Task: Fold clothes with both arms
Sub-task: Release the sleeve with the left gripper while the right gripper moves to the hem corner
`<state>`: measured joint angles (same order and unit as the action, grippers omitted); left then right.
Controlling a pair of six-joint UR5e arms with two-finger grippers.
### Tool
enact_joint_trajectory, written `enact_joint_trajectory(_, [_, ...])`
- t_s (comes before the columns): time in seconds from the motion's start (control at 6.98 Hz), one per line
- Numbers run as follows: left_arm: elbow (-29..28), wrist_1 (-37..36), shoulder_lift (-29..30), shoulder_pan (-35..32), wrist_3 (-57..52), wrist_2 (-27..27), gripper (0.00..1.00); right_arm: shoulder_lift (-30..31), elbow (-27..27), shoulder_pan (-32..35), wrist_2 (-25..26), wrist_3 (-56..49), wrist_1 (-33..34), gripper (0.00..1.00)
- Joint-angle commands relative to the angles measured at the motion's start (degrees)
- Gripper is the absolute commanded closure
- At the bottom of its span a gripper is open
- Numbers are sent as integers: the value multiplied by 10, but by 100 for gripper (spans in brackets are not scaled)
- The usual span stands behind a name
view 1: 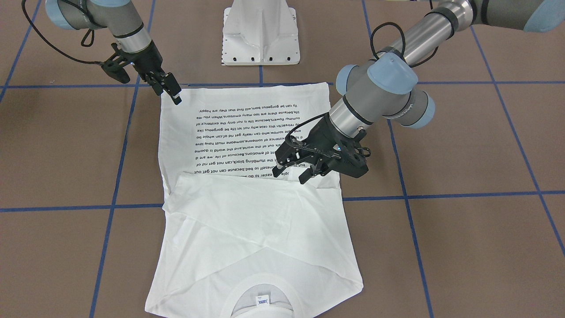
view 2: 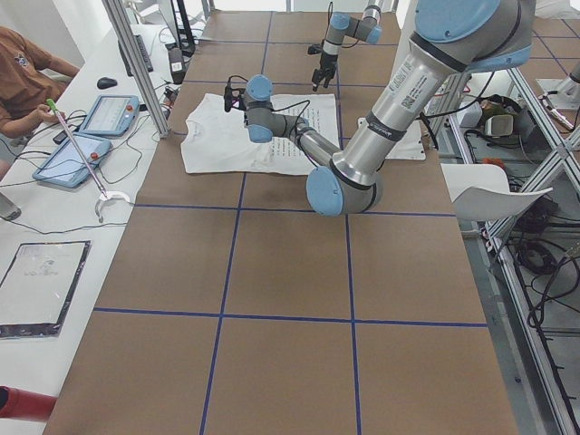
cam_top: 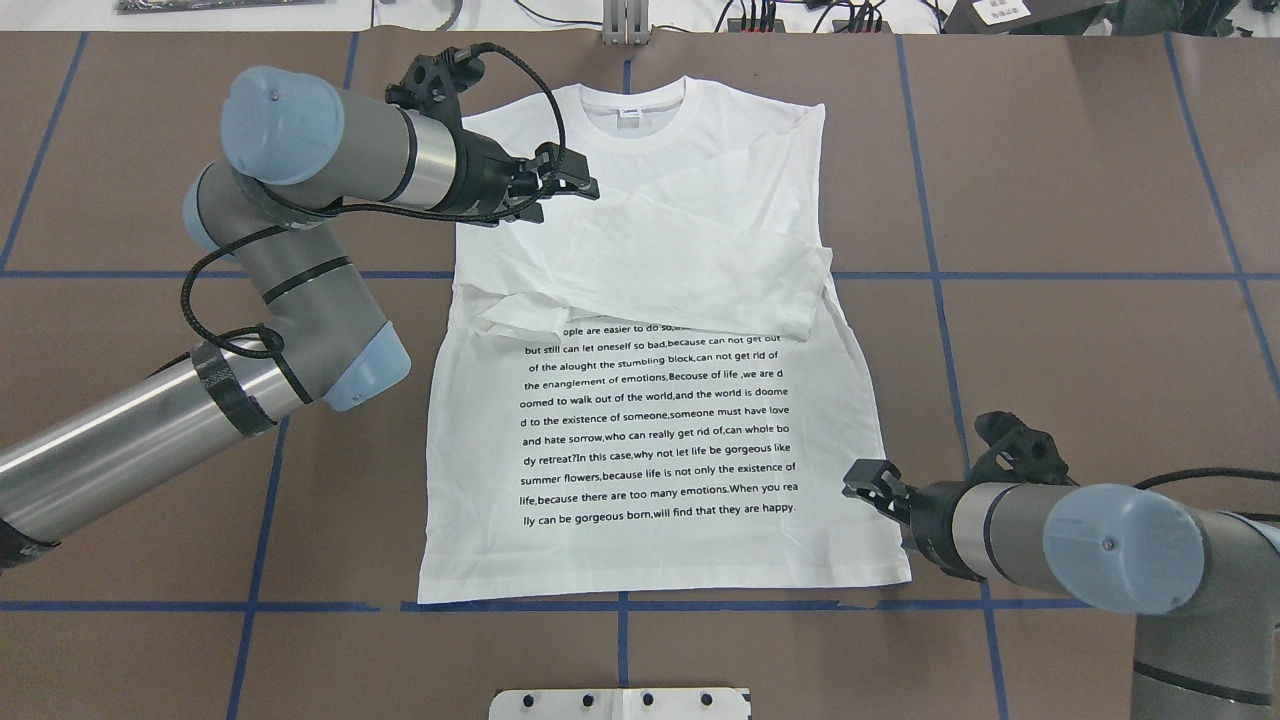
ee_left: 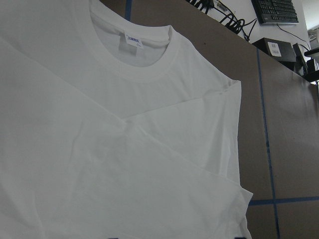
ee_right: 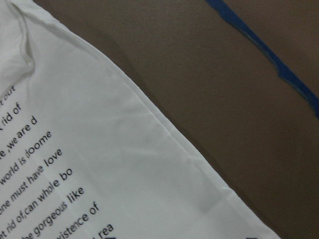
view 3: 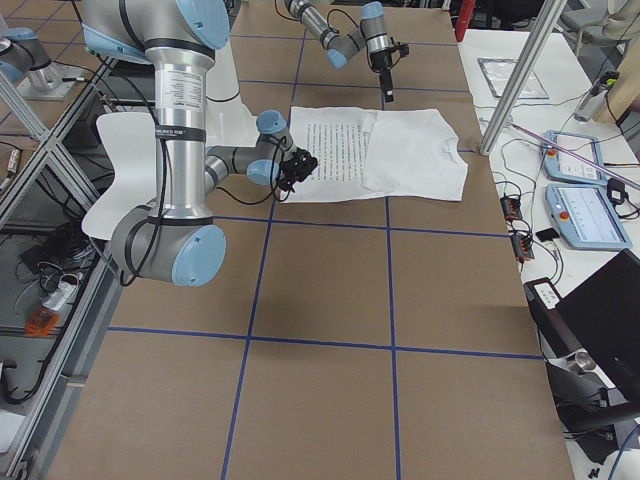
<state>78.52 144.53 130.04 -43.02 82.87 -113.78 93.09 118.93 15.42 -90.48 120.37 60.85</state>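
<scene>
A broad brown desk, gridded with blue tape lines, fills the overhead frame. In the left side view a white counter with tablets and a seated person sits at upper left. The large white shirt with black printed text lines lies flat at centre frame. Its long axis runs top to bottom, collar at the top and hem at the bottom, and both sleeves are crossed over the chest. The silver-grey left arm comes in from the left. Its jaws stand apart and empty over the folded sleeve at the shirt's upper left. The matching right arm enters at lower right. Its jaws seem parted too, holding nothing, and hang over the side edge just above the hem's right corner. The right arm looks nearer the hem end and the left nearer the collar end, so a hem-to-collar fold would probably send the left arm down to the unattended lower-left corner. The small neck label faces up inside the collar.
</scene>
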Motion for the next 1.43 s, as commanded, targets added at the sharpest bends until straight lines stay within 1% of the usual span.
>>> enact_joint_trajectory(0.0, [13, 1, -3, -3, -4, 3, 18, 29, 3, -42, 7, 19, 3, 12])
enact_joint_trajectory(0.29, [16, 1, -4, -3, -3, 5, 17, 32, 2, -47, 8, 21, 3, 16])
enact_joint_trajectory(0.43, [16, 1, -6, -4, -3, 5, 17, 32, 2, -47, 12, 21, 3, 21])
enact_joint_trajectory(0.57, [18, 1, -6, -4, -3, 5, 17, 34, 0, -48, 12, 21, 4, 24])
enact_joint_trajectory(0.86, [20, 1, -9, -4, -3, 5, 17, 38, 0, -51, 12, 21, 4, 28])
enact_joint_trajectory(1.29, [20, 1, -12, -4, -3, 6, 17, 38, -1, -57, 11, 21, 6, 29])
